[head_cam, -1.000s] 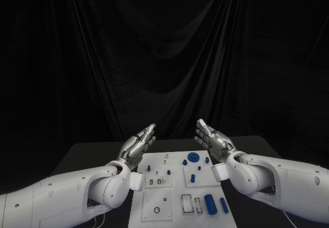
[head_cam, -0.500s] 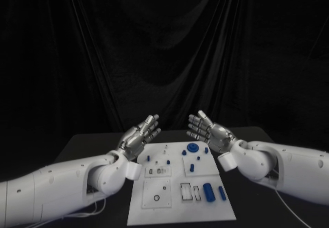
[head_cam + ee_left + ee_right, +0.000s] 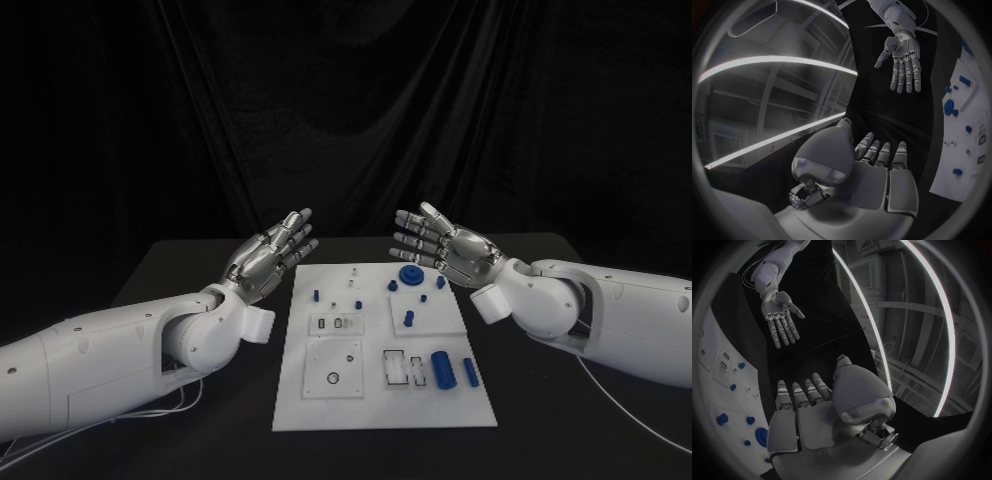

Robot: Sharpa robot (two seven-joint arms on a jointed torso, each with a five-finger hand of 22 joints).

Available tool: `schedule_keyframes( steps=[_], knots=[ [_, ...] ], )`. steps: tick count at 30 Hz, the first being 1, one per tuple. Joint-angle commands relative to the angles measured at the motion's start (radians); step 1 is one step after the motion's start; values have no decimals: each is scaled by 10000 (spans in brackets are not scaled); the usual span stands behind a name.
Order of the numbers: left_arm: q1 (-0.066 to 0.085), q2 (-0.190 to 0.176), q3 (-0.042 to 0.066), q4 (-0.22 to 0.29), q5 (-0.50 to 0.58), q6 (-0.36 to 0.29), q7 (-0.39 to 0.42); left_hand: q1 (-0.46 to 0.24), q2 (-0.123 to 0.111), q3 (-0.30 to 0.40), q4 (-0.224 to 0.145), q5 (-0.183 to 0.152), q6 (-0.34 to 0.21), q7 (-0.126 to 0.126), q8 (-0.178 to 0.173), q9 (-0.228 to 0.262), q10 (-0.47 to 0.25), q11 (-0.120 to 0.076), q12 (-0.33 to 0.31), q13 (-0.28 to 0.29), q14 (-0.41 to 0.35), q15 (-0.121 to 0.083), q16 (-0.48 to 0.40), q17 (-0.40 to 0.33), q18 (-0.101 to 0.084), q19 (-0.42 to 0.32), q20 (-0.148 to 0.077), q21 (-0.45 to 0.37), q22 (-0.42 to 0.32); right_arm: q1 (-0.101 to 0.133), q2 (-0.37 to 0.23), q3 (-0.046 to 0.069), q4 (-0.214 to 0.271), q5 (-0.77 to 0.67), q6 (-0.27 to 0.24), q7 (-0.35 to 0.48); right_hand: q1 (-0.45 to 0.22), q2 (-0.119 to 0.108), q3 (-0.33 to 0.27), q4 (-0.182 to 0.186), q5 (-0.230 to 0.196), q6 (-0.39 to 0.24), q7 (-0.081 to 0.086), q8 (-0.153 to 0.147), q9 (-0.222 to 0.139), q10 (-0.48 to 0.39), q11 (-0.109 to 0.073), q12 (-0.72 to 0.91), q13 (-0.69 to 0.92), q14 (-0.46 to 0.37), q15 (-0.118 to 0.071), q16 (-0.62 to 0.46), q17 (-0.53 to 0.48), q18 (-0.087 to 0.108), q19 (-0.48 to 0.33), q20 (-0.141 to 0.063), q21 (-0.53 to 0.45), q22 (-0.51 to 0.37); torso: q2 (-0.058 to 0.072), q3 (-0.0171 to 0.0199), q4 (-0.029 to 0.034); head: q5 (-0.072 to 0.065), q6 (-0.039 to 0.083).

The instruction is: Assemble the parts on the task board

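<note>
The white task board [image 3: 325,400] lies flat in the middle of the black table, with small blue parts [image 3: 444,370] on its right half and more near its far edge [image 3: 411,273]. My left hand [image 3: 270,257] hovers above the board's far left corner, fingers straight and apart, holding nothing. My right hand [image 3: 440,246] hovers above the far right corner, palm facing the left hand, fingers spread and empty. The left wrist view shows the right hand [image 3: 904,57] and the board [image 3: 964,170]; the right wrist view shows the left hand [image 3: 779,320] and the board [image 3: 717,385].
Black table surface [image 3: 188,280] runs along both sides of the board. A black curtain [image 3: 346,110] hangs behind the table. White cables [image 3: 620,400] trail under my right arm.
The whole picture has shifted, so the camera moved. Both hands have drawn apart toward the board's outer corners and stay empty with fingers spread.
</note>
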Motion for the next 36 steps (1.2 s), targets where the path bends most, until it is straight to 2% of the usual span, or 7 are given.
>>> schedule_keyframes(
  steps=[1,8,14,20,23,29,36],
  knots=[
    [0,-173,8,111,-322,170,2172,267,-7,73,9,184,347,89,93,46,635,267,322,143,214,237,298,120,210,184,283,168,99,100,-67,10,-4,-169,407,-222,838,-178,124,-168,509,137,79,300,29,77,216,536,62,199,94,215,67,83,256,65,147,56,110,-38,69,69,-330],
    [0,-711,8,325,-562,-94,2402,747,-89,3,-7,646,986,263,248,114,1258,627,1125,284,702,559,987,264,202,583,591,416,226,471,-320,9,43,-1089,-219,-245,2852,-582,583,-1446,1845,808,366,1294,144,825,953,3123,324,2133,463,2109,529,116,2519,447,1354,535,239,-83,112,111,-873],
    [2,-1172,8,531,-718,-300,2571,1194,-180,38,-24,1225,1493,310,395,161,1584,882,1870,352,1142,785,1625,348,133,900,716,605,298,1000,-434,8,-33,-2907,-841,-843,3785,-733,1014,-2238,1667,1594,645,2006,193,1476,1266,4729,376,3673,529,3493,701,110,4383,486,2232,819,449,-120,262,-10,-1315],
    [7,-1381,24,598,-754,-287,2752,1496,-244,161,-45,1597,1708,298,452,174,1952,1251,2564,422,1608,1037,2259,431,-95,1221,743,793,365,1538,-547,8,-77,-4877,-1014,-2078,4156,-933,1432,-2908,1616,2610,1175,2484,247,2078,1867,5477,401,4921,876,4544,741,-147,5983,499,3104,1179,805,-128,434,-241,-1354],
    [13,-1492,36,662,-946,-308,2758,1543,-256,200,-51,1740,1869,359,491,191,2042,1371,2759,434,1711,1104,2423,444,-164,1279,748,825,371,1777,-528,8,-113,-6192,-1400,-2632,4111,-1029,1510,-3066,1397,3379,1248,2606,277,2697,2039,5718,394,5746,724,5000,715,-137,6525,384,3456,1352,954,-128,488,-387,-1392],
    [22,-1826,68,1021,-1540,-320,2691,1720,-278,370,-68,1922,2411,504,639,240,2316,1618,3217,460,2083,1281,2916,497,-339,1529,762,968,417,2044,-385,8,-117,-9416,-2314,-3836,3928,-1276,1601,-3209,933,4422,1310,2162,263,3720,2000,5654,370,7453,276,5341,590,-24,7492,3,4441,1912,1489,-205,571,-569,-1131],
    [24,-2100,136,1581,-1249,-199,2714,1792,-237,506,-81,1978,2389,574,627,225,2309,1747,3290,447,2167,1406,3074,503,-465,1510,765,951,399,2126,-196,11,-6,-14103,-3749,-4867,3328,-1887,1950,-2850,-697,6231,1037,1384,289,5853,1328,4927,358,10627,-588,6153,973,186,9196,-607,6558,3172,1875,-360,686,-913,-986]
  ],
)
